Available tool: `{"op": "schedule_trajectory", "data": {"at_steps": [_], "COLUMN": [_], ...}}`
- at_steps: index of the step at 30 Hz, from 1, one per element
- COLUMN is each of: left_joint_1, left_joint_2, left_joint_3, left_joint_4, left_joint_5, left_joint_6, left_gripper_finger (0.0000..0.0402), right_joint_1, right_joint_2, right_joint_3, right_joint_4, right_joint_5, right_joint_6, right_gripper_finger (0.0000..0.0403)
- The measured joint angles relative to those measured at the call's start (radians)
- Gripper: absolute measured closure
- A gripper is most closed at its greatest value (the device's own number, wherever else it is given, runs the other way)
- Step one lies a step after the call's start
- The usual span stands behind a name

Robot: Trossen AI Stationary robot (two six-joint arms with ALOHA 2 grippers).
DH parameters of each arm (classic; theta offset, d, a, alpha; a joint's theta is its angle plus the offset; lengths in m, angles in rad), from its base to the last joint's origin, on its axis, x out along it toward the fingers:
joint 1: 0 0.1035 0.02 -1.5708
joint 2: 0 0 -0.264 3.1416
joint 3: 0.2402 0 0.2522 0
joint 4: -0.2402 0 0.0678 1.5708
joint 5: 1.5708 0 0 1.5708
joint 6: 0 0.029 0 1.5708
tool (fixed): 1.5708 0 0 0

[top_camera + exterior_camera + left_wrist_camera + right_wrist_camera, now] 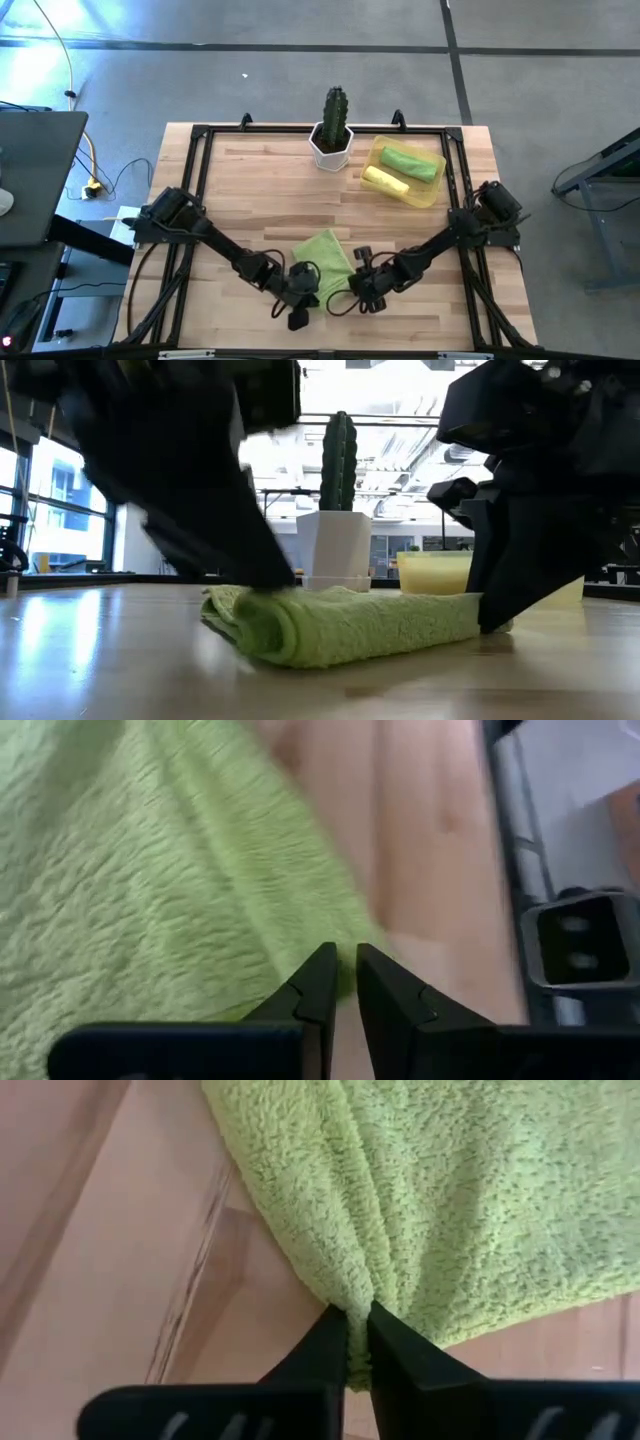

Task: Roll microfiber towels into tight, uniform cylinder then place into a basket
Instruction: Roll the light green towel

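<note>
A lime-green towel (322, 258) lies on the wooden table near its near edge, its near part doubled into a thick roll-like fold (350, 628). My left gripper (300, 292) is shut just over the towel at its near left end. My right gripper (352, 287) is shut on it at its near right end. The pale yellow basket (432, 190) stands at the far right. It holds a rolled green towel (412, 162) and a rolled yellow towel (385, 181). My left gripper holds nothing between its two fingertips, which stand almost together. It slants down at the towel's left end (245, 600) from the table's left. The towel lies on the table. My right gripper pinches a bunched fold of the towel (357, 1308) between its two fingers, with several layers gathered into pleats. It slants down at the towel's right end (470, 622) from the table's right. The towel lies on the table.
A white hexagonal pot with a cactus (332, 140) stands at the middle of the far edge. A black frame (200, 150) runs round the table top. Bare wood (260, 190) lies between the towel and the pot.
</note>
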Motion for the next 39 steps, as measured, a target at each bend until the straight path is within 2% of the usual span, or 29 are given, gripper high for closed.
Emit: {"op": "schedule_trajectory", "data": {"at_steps": [5,11,15,20,28,35,39], "left_joint_1": [-0.002,-0.029,-0.06,-0.103,-0.139,-0.134,-0.115], "left_joint_2": [-0.057,-0.076,-0.065,-0.065,-0.028,0.022,0.045], "left_joint_3": [0.001,0.002,0.002,0.002,0.002,0.002,0.002], "left_joint_4": [0.004,0.027,0.032,0.034,0.032,0.032,0.027], "left_joint_5": [-0.013,-0.058,-0.147,-0.271,-0.389,-0.529,-0.523], "left_joint_6": [0.057,0.116,0.187,0.321,0.481,0.473,0.443], "left_gripper_finger": [0.0369,0.0369,0.0369,0.0369,0.0369,0.0369,0.0369], "right_joint_1": [-0.041,-0.13,-0.186,-0.25,-0.319,-0.335,-0.335], "right_joint_2": [-0.002,-0.001,0.005,0.006,0.006,0.007,0.024], "right_joint_3": [-0.001,-0.003,-0.004,-0.006,-0.006,-0.005,-0.003], "right_joint_4": [0.004,0.051,0.107,0.118,0.124,0.112,0.107], "right_joint_5": [-0.175,-0.446,-0.582,-0.695,-0.797,-0.802,-0.802], "right_joint_6": [0.007,0.137,0.218,0.363,0.546,0.586,0.601], "right_gripper_finger": [0.0399,0.04,0.0401,0.0402,0.0402,0.0402,0.0402]}}
